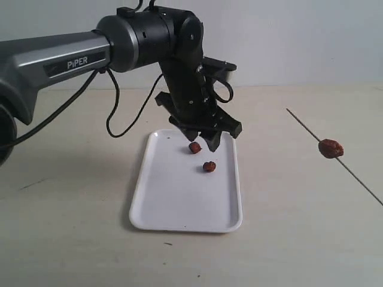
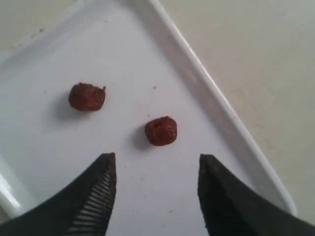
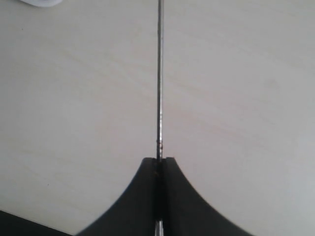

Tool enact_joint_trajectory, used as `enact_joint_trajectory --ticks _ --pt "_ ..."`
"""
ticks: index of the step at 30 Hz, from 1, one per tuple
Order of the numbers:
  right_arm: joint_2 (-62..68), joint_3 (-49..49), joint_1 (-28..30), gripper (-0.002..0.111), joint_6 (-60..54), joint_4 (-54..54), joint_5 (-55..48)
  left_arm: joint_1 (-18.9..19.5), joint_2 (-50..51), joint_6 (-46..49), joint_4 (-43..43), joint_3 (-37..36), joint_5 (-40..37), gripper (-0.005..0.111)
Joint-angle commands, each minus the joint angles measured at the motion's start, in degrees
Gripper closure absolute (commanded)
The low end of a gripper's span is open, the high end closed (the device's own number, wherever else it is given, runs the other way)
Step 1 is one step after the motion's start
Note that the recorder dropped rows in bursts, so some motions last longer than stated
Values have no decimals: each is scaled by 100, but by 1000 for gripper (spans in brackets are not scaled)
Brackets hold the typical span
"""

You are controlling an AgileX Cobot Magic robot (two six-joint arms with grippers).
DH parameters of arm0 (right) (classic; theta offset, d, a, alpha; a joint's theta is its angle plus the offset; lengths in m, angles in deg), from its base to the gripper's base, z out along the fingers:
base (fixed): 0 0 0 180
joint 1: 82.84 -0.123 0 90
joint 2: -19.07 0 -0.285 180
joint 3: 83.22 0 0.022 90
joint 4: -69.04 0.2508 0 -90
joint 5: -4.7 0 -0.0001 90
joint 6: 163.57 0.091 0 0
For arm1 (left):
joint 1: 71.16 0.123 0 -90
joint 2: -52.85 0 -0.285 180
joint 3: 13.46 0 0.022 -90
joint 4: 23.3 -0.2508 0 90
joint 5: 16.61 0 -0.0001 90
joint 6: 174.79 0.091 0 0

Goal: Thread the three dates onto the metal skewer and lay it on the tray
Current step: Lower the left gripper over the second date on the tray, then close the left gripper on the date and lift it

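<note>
Tray near half bare; far half: two dates, left tool overhead.

Exterior: faces the whole tray from slightly above. Left wrist: looks down closely at two dates by the tray edge, shared with exterior. Right wrist: looks closely along the skewer.
</note>
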Motion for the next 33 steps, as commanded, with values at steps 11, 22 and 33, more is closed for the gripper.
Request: enact_joint_trajectory --ticks 11,22,33 --pt "-52 0 26 108 -146 115 13 -17 393 -1150 649 33 106 40" --pt "-52 0 26 108 -146 125 13 -7 523 -1300 605 33 345 40" --pt "-52 0 26 108 -146 125 -52 -7 817 -1381 573 33 466 40"
